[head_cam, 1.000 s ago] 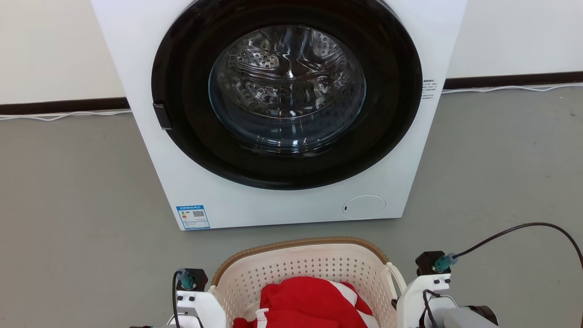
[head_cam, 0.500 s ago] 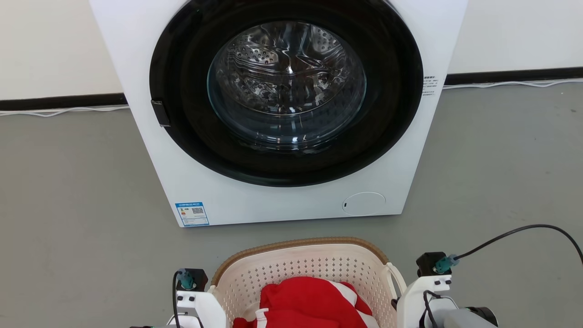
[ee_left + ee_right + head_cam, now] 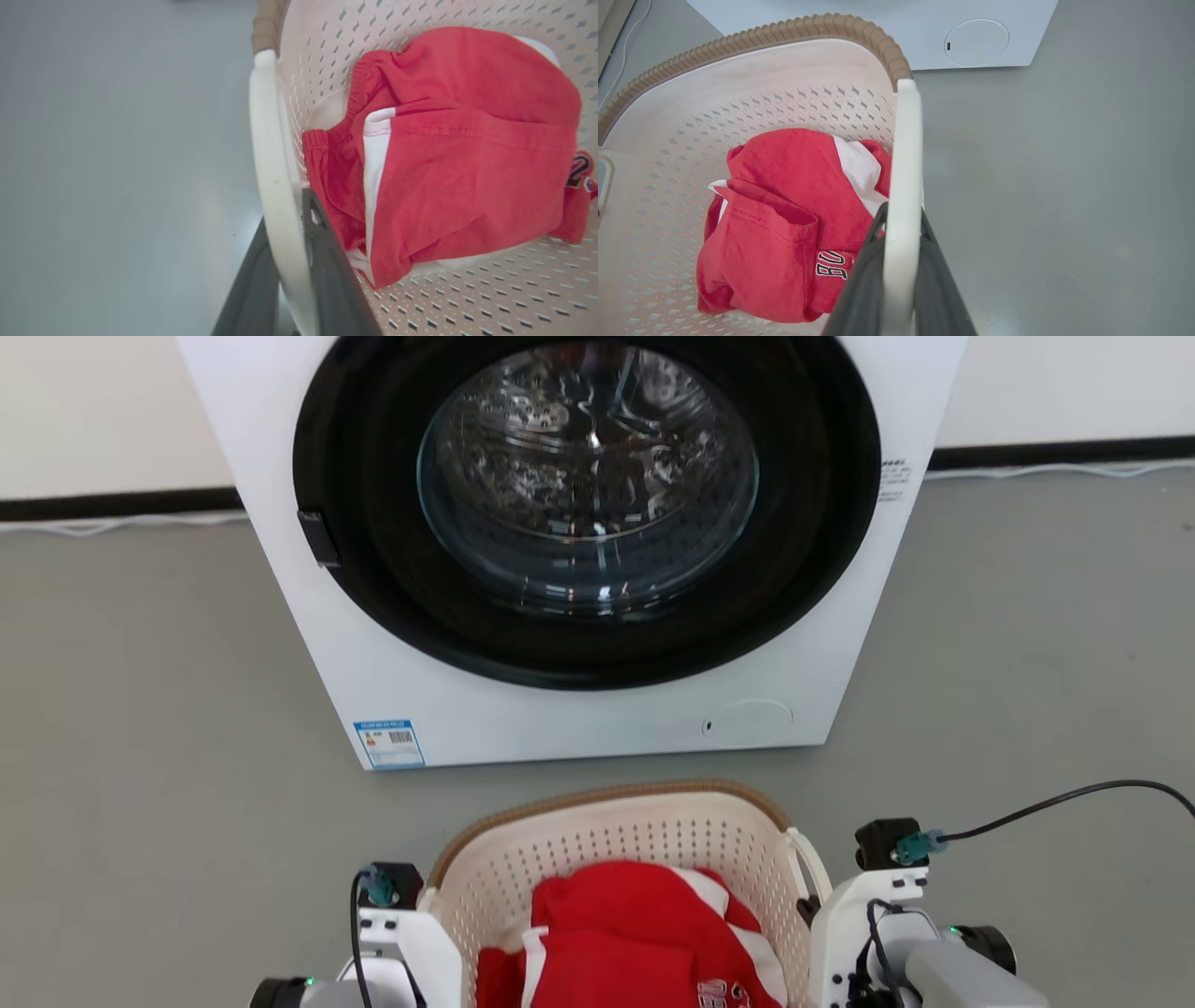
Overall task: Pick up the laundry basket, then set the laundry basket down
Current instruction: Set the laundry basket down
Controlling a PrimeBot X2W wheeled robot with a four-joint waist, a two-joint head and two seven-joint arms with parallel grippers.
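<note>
- While each hand grips one side handle, the basket (image 3: 607,840) hangs or sits between the two arms, just in front of the washer (image 3: 560,733); whether it touches the grey floor (image 3: 140,709) I cannot tell.
- Left hand (image 3: 287,210): dark fingers closed on the white left handle (image 3: 268,140), one finger outside the loop and one on the basket's side of it.
- Right hand (image 3: 903,212): fingers pinched on the right handle (image 3: 908,140) in the same way.
- A red-and-white garment (image 3: 635,924) lies crumpled inside the basket, below its brown rim (image 3: 784,32).
</note>
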